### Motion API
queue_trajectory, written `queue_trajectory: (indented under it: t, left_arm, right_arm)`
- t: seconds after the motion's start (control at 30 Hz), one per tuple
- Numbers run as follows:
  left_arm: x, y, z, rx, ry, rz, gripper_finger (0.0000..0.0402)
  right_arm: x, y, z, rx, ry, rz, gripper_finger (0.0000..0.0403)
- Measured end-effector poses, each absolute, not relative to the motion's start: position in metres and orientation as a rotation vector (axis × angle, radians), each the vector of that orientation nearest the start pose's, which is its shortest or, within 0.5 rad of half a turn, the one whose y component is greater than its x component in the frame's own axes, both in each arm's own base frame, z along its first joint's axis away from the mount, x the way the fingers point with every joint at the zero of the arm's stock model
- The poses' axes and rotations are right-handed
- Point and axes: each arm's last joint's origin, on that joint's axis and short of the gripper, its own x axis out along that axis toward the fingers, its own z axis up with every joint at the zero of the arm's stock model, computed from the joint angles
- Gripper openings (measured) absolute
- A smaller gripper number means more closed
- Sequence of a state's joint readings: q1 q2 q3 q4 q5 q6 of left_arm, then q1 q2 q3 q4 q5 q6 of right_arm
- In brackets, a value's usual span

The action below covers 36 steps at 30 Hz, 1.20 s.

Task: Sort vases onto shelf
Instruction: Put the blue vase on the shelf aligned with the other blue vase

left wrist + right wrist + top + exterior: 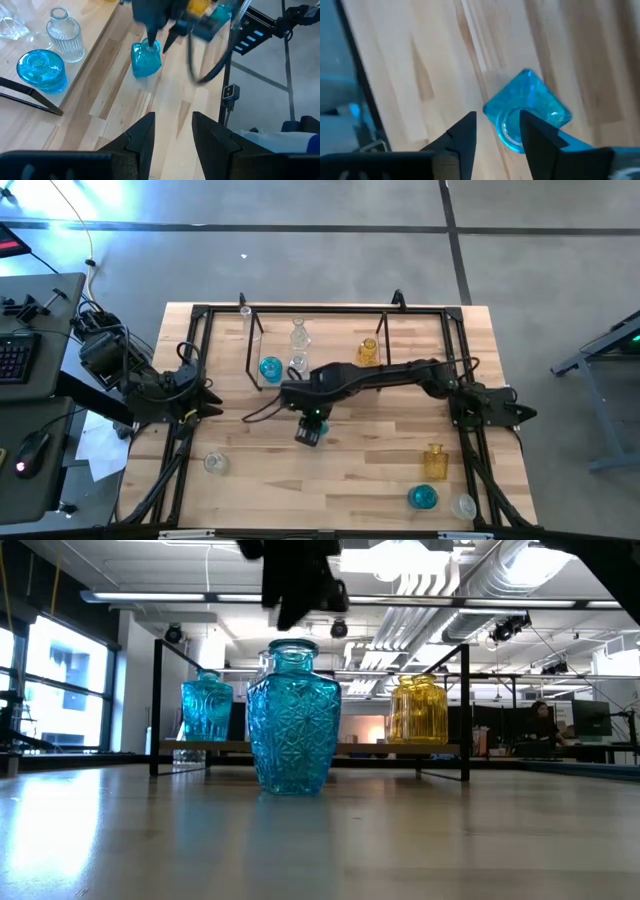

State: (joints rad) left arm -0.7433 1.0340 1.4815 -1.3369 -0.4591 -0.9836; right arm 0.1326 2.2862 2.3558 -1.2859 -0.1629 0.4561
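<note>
A blue cut-glass vase (293, 720) stands upright on its base on the table (380, 480), in front of the shelf (360, 748). My right gripper (300, 600) hangs open just above the vase's mouth (512, 132), fingers pointing down, and the low view shows a small gap between them. On the shelf stand a blue vase (270, 367), two clear ones (298, 335) and an amber one (368, 352). My left gripper (172, 135) waits open by the table's left edge, with nothing between its fingers.
Loose vases stand toward the near edge: a clear one (216, 463) at the left, and an amber one (435, 461), a blue one (423, 497) and a clear one (463, 506) at the right. A black frame (470, 450) edges the table. My right arm reaches across the middle.
</note>
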Motion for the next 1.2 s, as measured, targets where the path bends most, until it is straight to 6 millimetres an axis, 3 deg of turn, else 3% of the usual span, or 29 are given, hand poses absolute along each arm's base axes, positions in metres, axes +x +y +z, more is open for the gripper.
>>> queue_trajectory:
  t: [0.17,0.33,0.47,0.6,0.77,0.9,1.2]
  left_arm:
    - [0.111,-0.085,0.418,-0.41,0.772,0.104,0.012]
    - [0.119,-0.088,0.415,-0.349,0.773,0.112,0.0123]
    - [0.142,-0.09,0.405,-0.218,0.787,0.173,0.0132]
    - [0.182,-0.091,0.391,-0.155,0.84,0.137,0.014]
    - [0.234,-0.085,0.37,-0.109,0.887,0.086,0.0143]
    - [0.27,-0.076,0.355,-0.172,0.899,0.005,0.0143]
    - [0.315,-0.073,0.327,-0.25,0.916,-0.092,0.0143]
  right_arm:
    - [0.442,0.061,0.337,0.39,1.106,-0.091,0.0135]
    - [0.404,0.056,0.398,0.346,0.908,-0.186,0.0135]
    - [0.374,0.05,0.439,0.336,0.759,-0.225,0.0136]
    - [0.346,0.043,0.47,0.315,0.636,-0.245,0.0136]
    - [0.316,0.039,0.492,0.273,0.586,-0.242,0.0136]
    - [0.291,0.034,0.502,0.215,0.595,-0.278,0.0136]
    - [0.247,0.025,0.517,0.046,0.617,-0.304,0.0136]
